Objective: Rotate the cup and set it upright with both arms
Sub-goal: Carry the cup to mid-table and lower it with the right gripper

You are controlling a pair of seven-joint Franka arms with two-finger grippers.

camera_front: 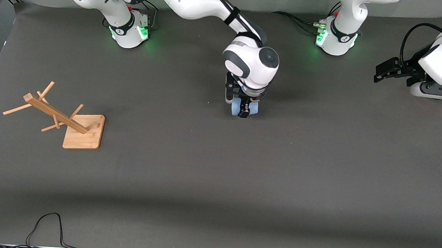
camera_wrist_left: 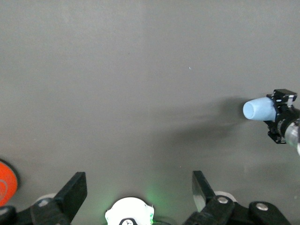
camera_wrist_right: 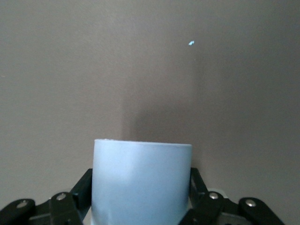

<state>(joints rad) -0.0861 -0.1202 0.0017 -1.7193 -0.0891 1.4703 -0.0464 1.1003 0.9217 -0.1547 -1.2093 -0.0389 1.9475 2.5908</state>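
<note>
From the high front view the cup is mostly buried under the right arm's wrist, only a pale-blue sliver showing either side of the right gripper, a little toward the robots' bases from the middle of the table. The right wrist view fills in the rest: the cup sits squarely between the two black fingers, which press against its sides, so this pincer is closed around it. The left wrist view catches the same pair from a distance, the cup lying on its side and sticking out of the right gripper, its closed bottom facing that camera. The right arm reaches out from its base at about eleven o'clock in the front view and bends straight down at the wrist. The left arm waits, folded at about two o'clock, and the left gripper hangs over the table's edge area with its fingers spread wide and nothing between them. A wooden mug rack stands at about nine o'clock. The cup's open mouth is hidden in every view, and I cannot tell whether the cup touches the table.
</note>
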